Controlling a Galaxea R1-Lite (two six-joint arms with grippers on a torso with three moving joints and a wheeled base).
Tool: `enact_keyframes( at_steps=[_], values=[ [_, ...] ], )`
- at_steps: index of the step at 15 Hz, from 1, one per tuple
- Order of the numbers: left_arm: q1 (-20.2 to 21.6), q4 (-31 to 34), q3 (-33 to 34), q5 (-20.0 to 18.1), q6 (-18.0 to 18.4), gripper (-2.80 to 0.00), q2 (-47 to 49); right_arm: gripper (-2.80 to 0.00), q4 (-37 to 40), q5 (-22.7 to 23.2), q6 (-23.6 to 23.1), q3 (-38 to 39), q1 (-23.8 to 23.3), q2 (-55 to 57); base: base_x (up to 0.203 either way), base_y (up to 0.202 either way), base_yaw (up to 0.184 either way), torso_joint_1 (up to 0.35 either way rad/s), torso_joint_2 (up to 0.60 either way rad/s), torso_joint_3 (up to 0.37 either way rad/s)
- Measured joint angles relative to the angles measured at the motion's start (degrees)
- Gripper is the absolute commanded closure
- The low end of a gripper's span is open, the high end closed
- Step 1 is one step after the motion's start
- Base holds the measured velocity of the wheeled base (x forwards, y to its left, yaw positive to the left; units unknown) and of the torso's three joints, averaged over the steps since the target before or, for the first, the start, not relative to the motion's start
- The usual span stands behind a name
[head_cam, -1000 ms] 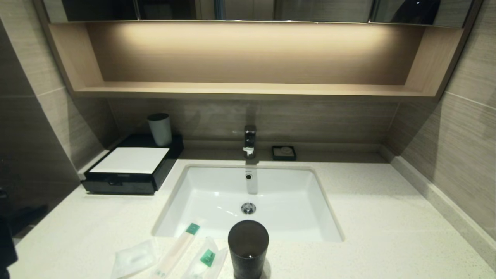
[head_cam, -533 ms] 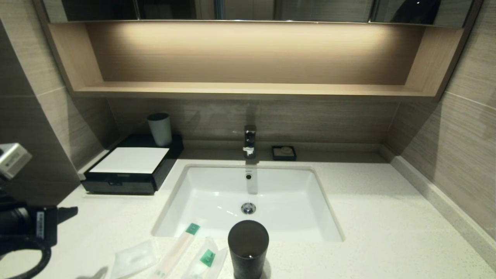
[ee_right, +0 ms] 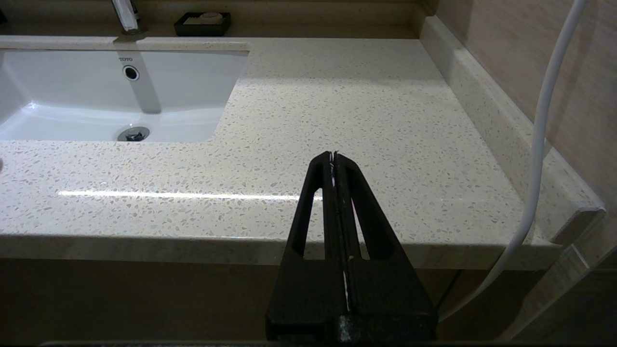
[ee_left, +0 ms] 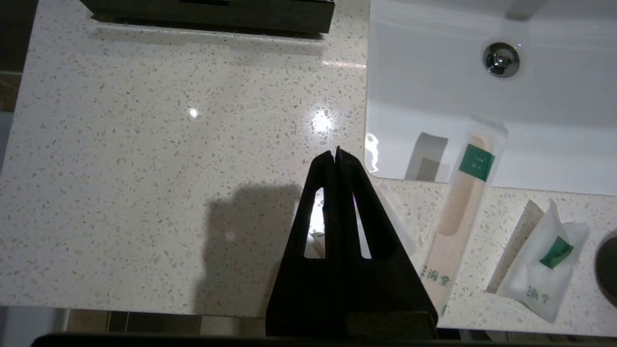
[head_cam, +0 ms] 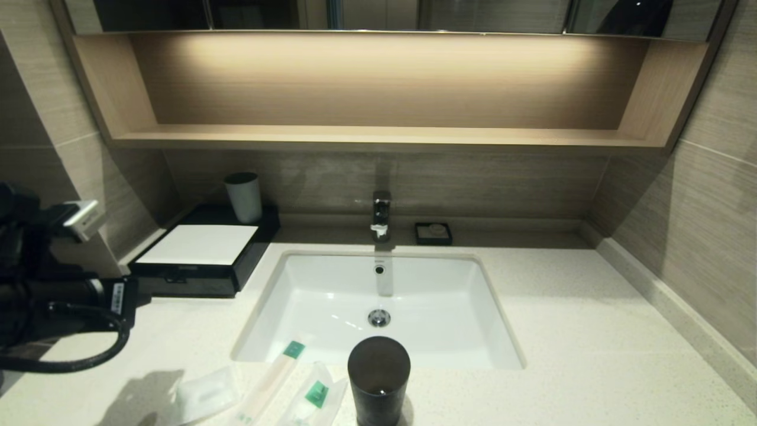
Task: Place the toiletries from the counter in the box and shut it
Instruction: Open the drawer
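Three toiletry packets lie at the counter's [head_cam: 591, 331] front edge: a squarish one [head_cam: 204, 395], a long thin comb packet with a green label [head_cam: 269, 381] and a small green-labelled one [head_cam: 316, 395]. The black box with a white top [head_cam: 201, 254] stands at the back left, its front tray pushed in. My left arm [head_cam: 65, 296] reaches in from the left. The left gripper [ee_left: 337, 152] is shut and empty, held above the squarish packet [ee_left: 397, 221], which it mostly hides; the comb packet [ee_left: 462, 212] lies beside it. My right gripper [ee_right: 333, 154] is shut and empty over the counter's front right.
A dark cylindrical cup [head_cam: 378, 378] stands right beside the packets, in front of the white basin [head_cam: 473, 331]. A pale cup [head_cam: 243, 196] stands on the box's back. A faucet [head_cam: 381, 216] and a tiny black dish [head_cam: 433, 233] are at the back wall.
My left arm has come in from the lower left edge, lowered and moved over the counter. Its shadow now falls beside the squarish packet. The packets and the box have not moved.
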Motion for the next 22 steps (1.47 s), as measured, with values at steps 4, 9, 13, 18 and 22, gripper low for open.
enact_keyframes(
  at_steps=[4, 9, 13, 18, 22],
  values=[
    [1.3, -6.3, -1.1, 2.4, 0.1, 0.00, 7.0, 0.00, 0.0, 0.0, 0.0, 0.0, 0.0, 0.0, 0.000, 0.000, 0.000, 0.000, 0.00, 0.000],
    [2.7, -12.1, -1.7, 6.6, 0.9, 0.00, 12.0, 0.00, 0.0, 0.0, 0.0, 0.0, 0.0, 0.0, 0.000, 0.000, 0.000, 0.000, 0.00, 0.000],
    [5.6, -13.2, -2.1, 7.0, 2.5, 0.00, 12.9, 0.00, 0.0, 0.0, 0.0, 0.0, 0.0, 0.0, 0.000, 0.000, 0.000, 0.000, 0.00, 0.000],
    [6.3, -15.8, -2.4, 7.0, 5.0, 0.00, 15.5, 0.00, 0.0, 0.0, 0.0, 0.0, 0.0, 0.0, 0.000, 0.000, 0.000, 0.000, 0.00, 0.000],
    [6.3, -20.1, -2.3, 7.3, 5.7, 0.00, 19.6, 0.00, 0.0, 0.0, 0.0, 0.0, 0.0, 0.0, 0.000, 0.000, 0.000, 0.000, 0.00, 0.000]
  ],
)
